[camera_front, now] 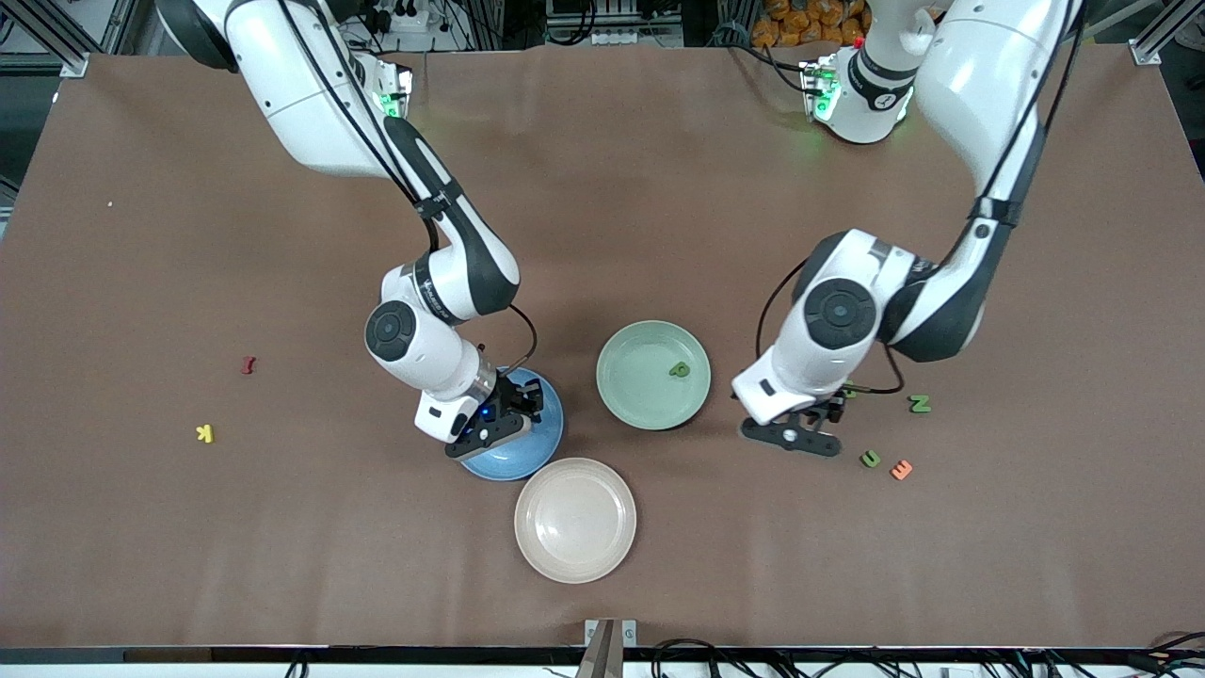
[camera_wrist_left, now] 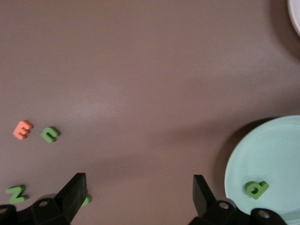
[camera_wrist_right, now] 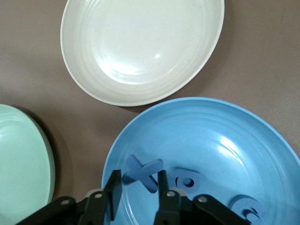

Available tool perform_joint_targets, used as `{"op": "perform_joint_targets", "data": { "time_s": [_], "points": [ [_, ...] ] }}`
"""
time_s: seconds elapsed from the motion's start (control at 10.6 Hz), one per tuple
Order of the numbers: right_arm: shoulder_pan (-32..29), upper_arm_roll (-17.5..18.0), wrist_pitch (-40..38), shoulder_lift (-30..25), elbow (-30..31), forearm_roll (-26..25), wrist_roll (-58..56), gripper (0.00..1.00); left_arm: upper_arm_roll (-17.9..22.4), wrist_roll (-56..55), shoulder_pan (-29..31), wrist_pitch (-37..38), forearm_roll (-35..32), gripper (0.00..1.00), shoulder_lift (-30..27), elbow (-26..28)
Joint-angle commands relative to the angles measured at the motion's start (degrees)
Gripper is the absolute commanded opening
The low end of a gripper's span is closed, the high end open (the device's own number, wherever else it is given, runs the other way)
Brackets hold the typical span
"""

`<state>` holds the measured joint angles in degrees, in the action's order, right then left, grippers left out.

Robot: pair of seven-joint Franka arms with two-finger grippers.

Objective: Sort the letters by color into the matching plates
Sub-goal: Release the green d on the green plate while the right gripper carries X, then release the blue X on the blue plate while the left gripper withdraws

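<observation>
Now doing: right tool (camera_wrist_right: 138, 182) letting go of blue X (camera_wrist_right: 143, 171), over blue plate (camera_wrist_right: 211, 126).
Left tool (camera_wrist_left: 138, 187): apart, over surface.
Next: green U (camera_front: 870, 459), its 4 o'clock.

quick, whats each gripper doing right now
left gripper: open, empty, over the table beside the green plate
right gripper: letting go of a blue letter over the blue plate

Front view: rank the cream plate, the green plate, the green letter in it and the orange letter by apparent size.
1. Cream plate, slightly the largest, though it lies nearest the camera, so the difference may be perspective.
2. Green plate.
3. Green letter and orange letter: too alike to rank.
</observation>
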<state>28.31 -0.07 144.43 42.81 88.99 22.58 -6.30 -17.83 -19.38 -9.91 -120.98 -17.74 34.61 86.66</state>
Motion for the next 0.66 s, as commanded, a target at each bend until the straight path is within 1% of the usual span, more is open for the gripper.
{"op": "perform_joint_targets", "data": {
  "time_s": [0.0, 0.09, 0.19, 0.28, 0.38, 0.56],
  "points": [
    [-0.80, 0.07, -0.12, 1.84, -3.04, 0.45, -0.90, 1.00, -0.71, -3.56, 4.80, 2.31, 2.62, 1.00, -3.57, 1.14],
    [-0.97, -0.02, -0.12, 1.67, -3.04, 0.36, -2.30, 1.00, -0.28, -3.82, 5.34, 4.32, 2.45, 1.00, -4.28, 1.31],
    [-1.15, -0.02, -0.12, 1.49, -3.04, 0.36, -2.92, 1.00, -0.53, -3.48, 8.56, 5.65, 2.53, 1.00, -5.24, 1.75],
    [-1.24, -0.19, -0.21, 1.06, -3.04, 0.18, -3.28, 1.00, -0.97, -3.04, 10.94, 9.23, 2.45, 1.00, -5.42, 1.84],
    [-2.02, -0.72, -0.73, 0.53, -2.95, 0.18, -4.41, 1.00, -0.89, -3.47, 11.32, 9.88, 2.53, 1.00, -5.43, 1.58],
    [-2.82, -3.52, -1.08, 0.26, -2.86, 0.36, -7.66, 1.00, -0.71, -4.35, 12.63, 11.37, 2.36, 1.00, -7.08, 2.01]
  ]
}}
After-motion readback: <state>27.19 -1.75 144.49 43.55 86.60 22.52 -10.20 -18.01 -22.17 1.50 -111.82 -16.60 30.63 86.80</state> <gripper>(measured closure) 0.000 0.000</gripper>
